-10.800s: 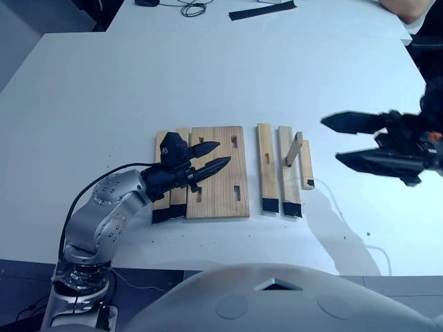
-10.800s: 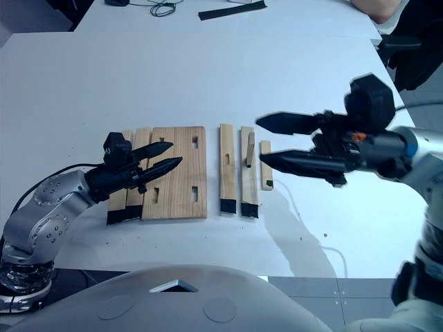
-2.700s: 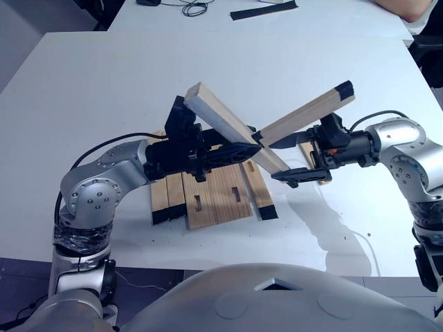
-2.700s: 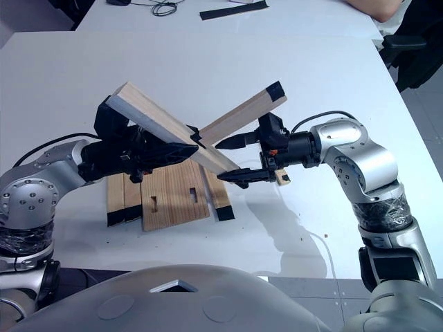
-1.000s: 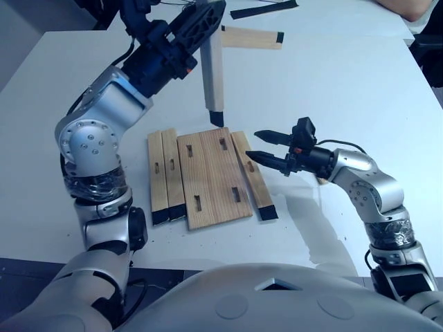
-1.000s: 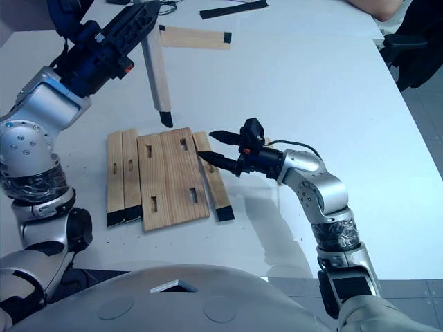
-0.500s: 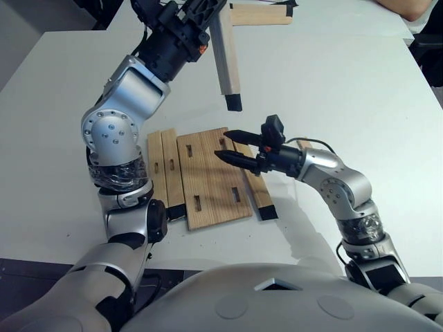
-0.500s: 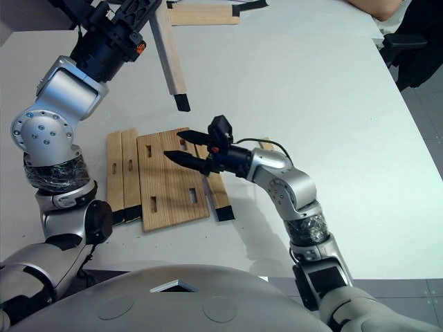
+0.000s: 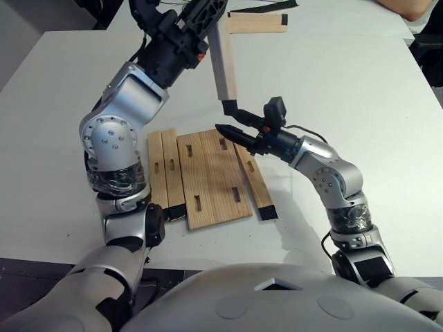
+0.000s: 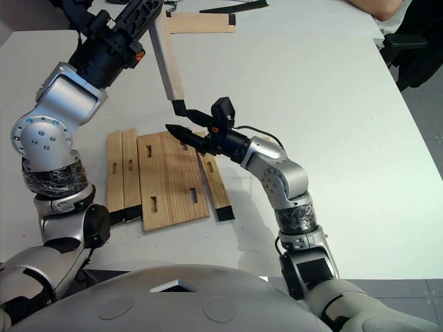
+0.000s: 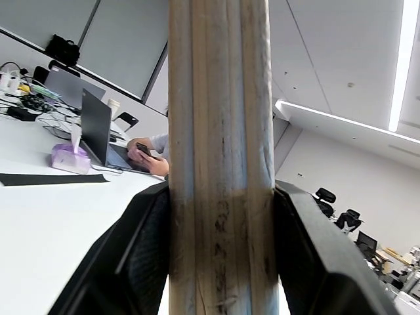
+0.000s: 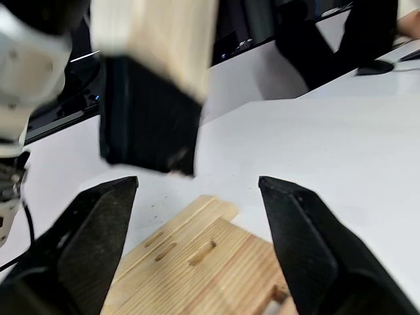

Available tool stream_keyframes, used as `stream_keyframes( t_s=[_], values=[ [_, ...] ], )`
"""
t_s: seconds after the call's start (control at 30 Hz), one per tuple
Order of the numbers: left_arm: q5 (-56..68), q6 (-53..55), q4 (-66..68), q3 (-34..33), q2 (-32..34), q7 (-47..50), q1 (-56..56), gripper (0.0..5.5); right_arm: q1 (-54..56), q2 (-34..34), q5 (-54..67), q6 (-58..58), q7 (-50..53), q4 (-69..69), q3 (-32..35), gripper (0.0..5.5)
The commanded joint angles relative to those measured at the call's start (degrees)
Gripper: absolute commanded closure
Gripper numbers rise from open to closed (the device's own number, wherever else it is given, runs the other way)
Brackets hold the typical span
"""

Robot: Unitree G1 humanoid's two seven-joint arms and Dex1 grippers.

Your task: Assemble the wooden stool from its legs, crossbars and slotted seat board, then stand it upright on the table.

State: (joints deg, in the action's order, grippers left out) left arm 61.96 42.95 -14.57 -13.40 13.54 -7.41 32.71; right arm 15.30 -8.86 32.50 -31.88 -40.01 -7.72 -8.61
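The desk point(image 9: 360, 90) carries the slotted seat board point(image 9: 211, 180), lying flat beneath my right end effector point(image 9: 228, 119). My left end effector point(image 9: 211, 12) clamps the leg point(image 9: 223, 66), long axis near vertical, black tip down. My right fingers are spread, empty, just beside that tip.

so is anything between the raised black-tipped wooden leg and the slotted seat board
Only the open right gripper: it sits at the lower end of the black-tipped wooden leg, above the slotted wooden seat board.
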Motion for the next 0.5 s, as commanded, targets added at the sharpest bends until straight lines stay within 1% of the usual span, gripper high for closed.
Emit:
stream_keyframes(
  t_s=[0.03, 0.13, 0.33, 0.5],
  values=[
    [-0.3, 0.3, -0.9, -0.7, 1.4, -0.5, -0.7, 3.24, 1.7, -0.7, 0.5, -0.5, 0.6, -0.7, 1.8, 2.12],
    [-0.2, 0.4, -1.3, -0.6, 1.3, -0.4, -1.0, 3.24, 2.4, -0.3, 0.3, -0.1, 1.5, -0.4, 2.6, 2.12],
    [-0.1, 0.8, -1.6, -0.2, 1.6, -0.7, -1.2, 3.24, 2.4, 0.1, -0.9, 0.9, 2.0, -0.9, 1.6, 2.12],
    [-0.6, 1.8, -2.7, 1.0, 3.1, -2.3, -3.2, 3.24, 3.1, 0.3, -1.1, 1.3, 2.9, -0.7, 3.1, 2.12]
  ],
)
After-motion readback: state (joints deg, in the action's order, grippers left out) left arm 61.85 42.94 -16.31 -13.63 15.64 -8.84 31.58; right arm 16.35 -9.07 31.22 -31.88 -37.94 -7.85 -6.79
